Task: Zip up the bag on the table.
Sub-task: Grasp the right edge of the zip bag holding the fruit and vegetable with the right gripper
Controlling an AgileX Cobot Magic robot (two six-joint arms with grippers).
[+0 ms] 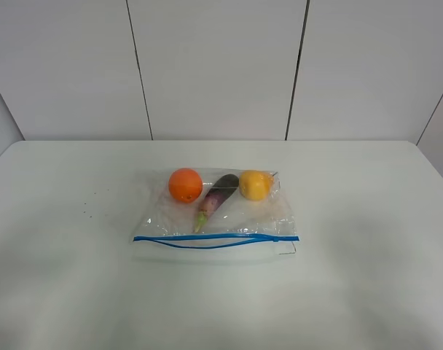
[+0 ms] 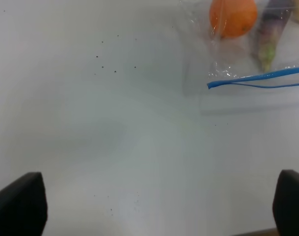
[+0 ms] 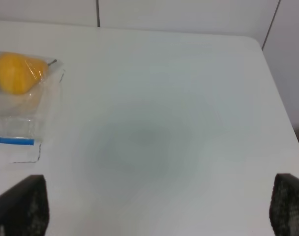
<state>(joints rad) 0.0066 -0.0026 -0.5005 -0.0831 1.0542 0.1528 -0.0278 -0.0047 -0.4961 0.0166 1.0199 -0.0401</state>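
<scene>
The clear bag (image 1: 229, 215) lies flat in the middle of the white table (image 1: 61, 255). Its blue zipper strip (image 1: 214, 238) runs along the near edge, and the two blue lines stand slightly apart. Inside are an orange (image 1: 185, 184), a purple eggplant (image 1: 216, 195) and a yellow fruit (image 1: 255, 184). Neither arm shows in the exterior high view. My left gripper (image 2: 159, 206) is open over bare table, short of the bag's left zipper end (image 2: 211, 84) and the orange (image 2: 233, 17). My right gripper (image 3: 159, 206) is open beside the bag's right end (image 3: 21, 113), where the yellow fruit (image 3: 14, 73) shows.
A few small dark specks (image 1: 87, 208) mark the table left of the bag. Grey wall panels (image 1: 218, 65) stand behind the table's far edge. The table's right edge (image 3: 280, 113) shows in the right wrist view.
</scene>
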